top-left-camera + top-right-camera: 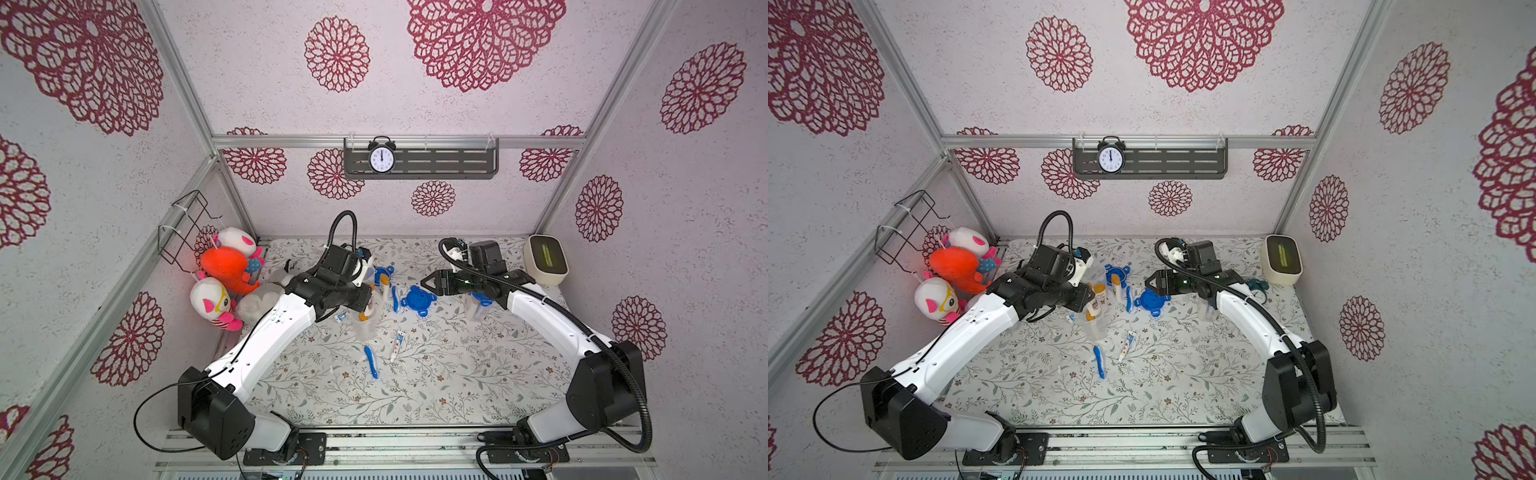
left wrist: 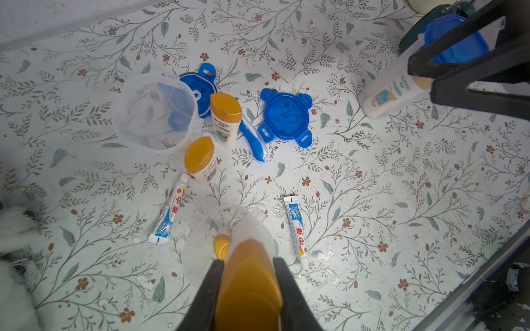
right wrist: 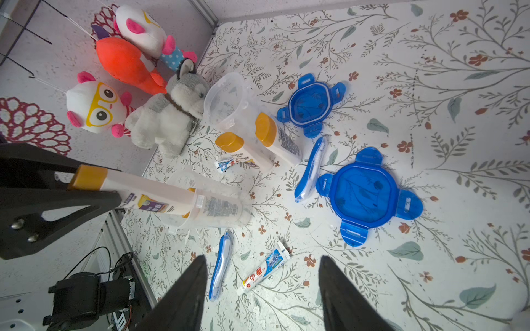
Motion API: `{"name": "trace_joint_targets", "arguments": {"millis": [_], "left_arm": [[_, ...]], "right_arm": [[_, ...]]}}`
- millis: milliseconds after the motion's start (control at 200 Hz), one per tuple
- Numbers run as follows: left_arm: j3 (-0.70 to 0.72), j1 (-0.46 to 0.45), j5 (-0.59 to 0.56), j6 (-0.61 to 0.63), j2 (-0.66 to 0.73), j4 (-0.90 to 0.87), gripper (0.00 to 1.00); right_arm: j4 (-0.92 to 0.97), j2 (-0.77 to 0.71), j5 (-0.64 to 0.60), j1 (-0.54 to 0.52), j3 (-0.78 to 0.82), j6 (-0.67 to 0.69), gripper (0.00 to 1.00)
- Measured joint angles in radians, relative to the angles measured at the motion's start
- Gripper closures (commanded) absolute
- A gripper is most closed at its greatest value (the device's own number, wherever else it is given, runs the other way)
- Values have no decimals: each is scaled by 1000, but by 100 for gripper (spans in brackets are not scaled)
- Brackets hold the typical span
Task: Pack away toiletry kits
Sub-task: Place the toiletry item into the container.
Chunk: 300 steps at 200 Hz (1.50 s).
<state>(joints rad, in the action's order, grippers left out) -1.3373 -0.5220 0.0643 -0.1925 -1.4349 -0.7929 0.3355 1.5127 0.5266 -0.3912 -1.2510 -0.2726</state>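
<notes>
While left jaws pinch bottle [image 3: 160,197] by its cap, long axis slants base-first into jar [image 3: 200,182] | right jaws spread

floral table [image 1: 457,386], lid [image 1: 419,300] at centre, toothbrush [image 1: 395,297] just beside it, second lid [image 1: 383,274] by an empty jar [image 2: 155,114], bottle [image 2: 225,119] and second bottle [image 2: 200,157] standing side by side, upright jar [image 1: 365,332], near toothbrush [image 1: 372,361] and tube [image 1: 397,345], second tube [image 2: 169,212], lidded jar [image 1: 478,305], cream box [image 1: 545,259] in far right corner

tabletop [image 1: 457,374]: white, grey-green leaf sprigs, brown flowers
four-tab plastic lid [image 1: 419,300]: translucent blue
oval plastic bottle [image 2: 225,120]: white, orange-yellow cap
plastic toothbrush [image 1: 371,361]: blue
panel walls [image 1: 249,83]: pale, crimson rosettes
</notes>
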Motion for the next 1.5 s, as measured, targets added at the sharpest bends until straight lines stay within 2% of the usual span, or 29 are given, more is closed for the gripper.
{"name": "trace_joint_targets", "arguments": {"millis": [515,701,951,1116,1501], "left_arm": [[1,-87,-142,-201,-10,-10,100],[-3,-142,-213,-232,-34,-21,100],[6,-147,-277,-258,-44,-28,100],[29,-147,-287,-259,-72,-5,84],[133,-147,-287,-282,-82,90,68]], "right_arm": [[1,0,0,5,0,0,37],[6,0,0,6,0,0,37],[14,0,-2,6,0,0,37],[14,0,-6,6,1,-1,37],[14,0,-47,6,6,-1,35]]}}
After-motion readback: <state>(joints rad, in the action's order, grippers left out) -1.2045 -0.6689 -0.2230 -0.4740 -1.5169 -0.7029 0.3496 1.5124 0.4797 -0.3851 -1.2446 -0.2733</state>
